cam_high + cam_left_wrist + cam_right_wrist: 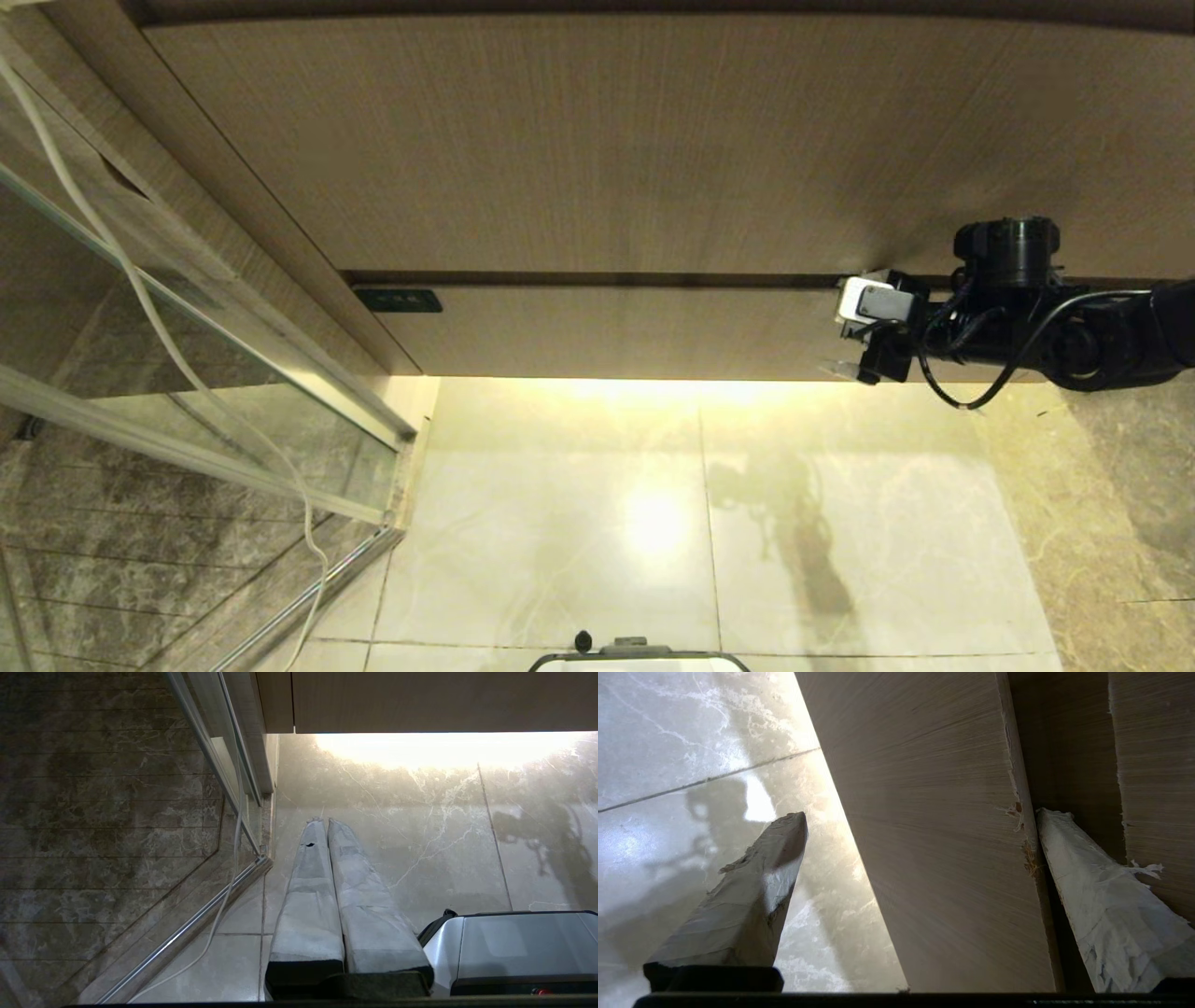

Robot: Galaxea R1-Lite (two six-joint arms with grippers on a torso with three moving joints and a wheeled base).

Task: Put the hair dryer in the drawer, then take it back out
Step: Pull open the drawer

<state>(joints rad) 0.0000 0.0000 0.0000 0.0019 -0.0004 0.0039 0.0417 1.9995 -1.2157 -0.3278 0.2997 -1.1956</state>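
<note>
Straddling one drawer (pixel 616 331) front: right tool (pixel 845 350) spread wide (nothing held) | left tool (pixel 324 823) closed, empty

The right gripper (pixel 920 816) has its two taped fingers spread wide apart. The drawer (pixel 934 835) front, a light-brown wood-grain board, stands between them. One finger (pixel 752 891) is over the shiny pale floor tile (pixel 668 742), below the board's lower edge. The other finger (pixel 1092 891) sits in the dark gap (pixel 1064 742) above the board, perhaps touching its chipped top edge. Another wood panel (pixel 1153 765) lies past the gap.
</note>
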